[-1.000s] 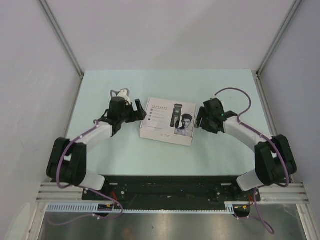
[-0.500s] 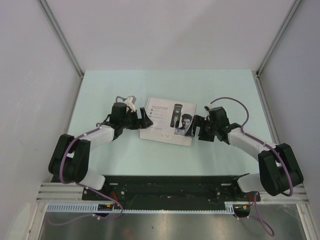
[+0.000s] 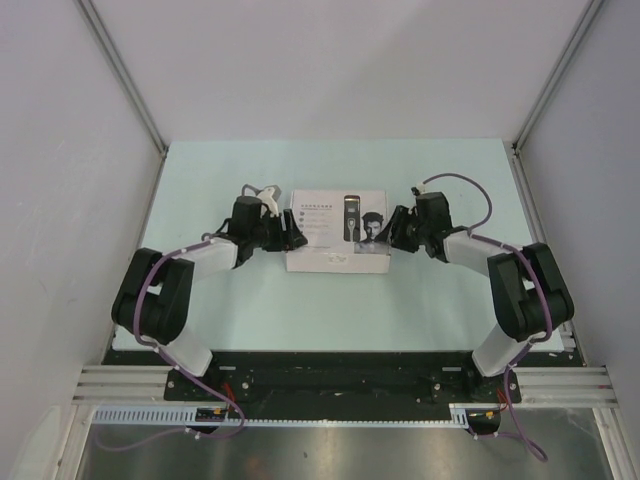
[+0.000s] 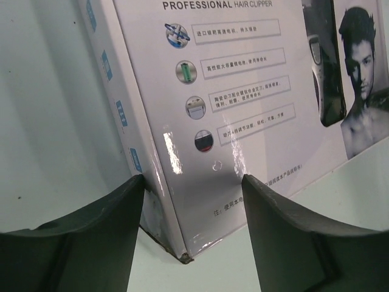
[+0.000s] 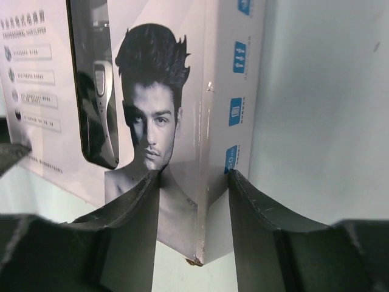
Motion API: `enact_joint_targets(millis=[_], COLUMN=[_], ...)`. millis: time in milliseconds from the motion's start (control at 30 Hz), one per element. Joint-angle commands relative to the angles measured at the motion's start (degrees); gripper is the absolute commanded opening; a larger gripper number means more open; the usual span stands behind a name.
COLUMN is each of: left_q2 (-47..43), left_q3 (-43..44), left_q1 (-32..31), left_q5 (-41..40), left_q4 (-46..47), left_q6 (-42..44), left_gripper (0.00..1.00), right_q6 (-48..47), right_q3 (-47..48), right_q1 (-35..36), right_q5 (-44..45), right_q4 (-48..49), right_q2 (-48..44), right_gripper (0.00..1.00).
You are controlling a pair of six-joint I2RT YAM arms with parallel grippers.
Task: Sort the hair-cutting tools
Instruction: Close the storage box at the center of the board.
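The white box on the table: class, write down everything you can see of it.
The white box is flat, glossy cardboard, lying closed and lid-up on the pale green table. Its lid shows a printed dark clipper, a man's portrait, round icons and the words "Professional Hair Clipper"; small blue icons line its side walls. The left gripper straddles its left edge and the right gripper its right edge; whether they pinch it is unclear.

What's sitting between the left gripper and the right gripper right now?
The white box, lid closed, spans the gap between left gripper and right gripper; the top view shows it.
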Motion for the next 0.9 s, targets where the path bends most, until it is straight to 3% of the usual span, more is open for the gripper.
enact_joint_targets(millis=[0, 100, 133, 233, 333, 633, 867], left_q2=[1.09, 0.31, -0.04, -1.80, -3.56, -9.71, -8.31], left_q3=[3.72, 3.38, 2.68, 1.36, 1.09, -1.89, -4.18], left_q1=[-3.95, -4.22, -4.13, -3.87, -3.78, -3.87, -4.65], left_q5=[8.03, 6.98, 6.37, 2.24, -2.24, -9.63, -5.24], left_q4=[2.71, 2.63, 2.54, 1.67, -0.18, -2.12, -1.24], left_q6=[-1.51, -1.17, -0.21, 1.73, 3.57, 4.11, 1.12], left_gripper=[0.68, 0.70, 0.73, 0.97, 1.00, 1.00, 0.91], right_q6=[-2.91, -4.14, -4.32, -6.33, -8.27, -8.28, -5.99], right_q3=[5.59, 6.92, 6.92, 6.92, 6.92, 4.64, 1.74], right_q1=[-0.04, -1.01, -1.19, -1.01, -0.84, -0.92, -1.01], right_q5=[3.59, 3.42, 3.50, 5.26, 6.40, 2.28, -0.10], right_q4=[5.16, 4.82, 4.64, 1.92, -1.77, -5.38, -7.13], right_q2=[5.55, 6.26, 6.00, 3.63, 1.52, -0.07, -0.77], right_gripper=[0.43, 0.46, 0.56, 0.78, 0.87, 0.88, 0.88])
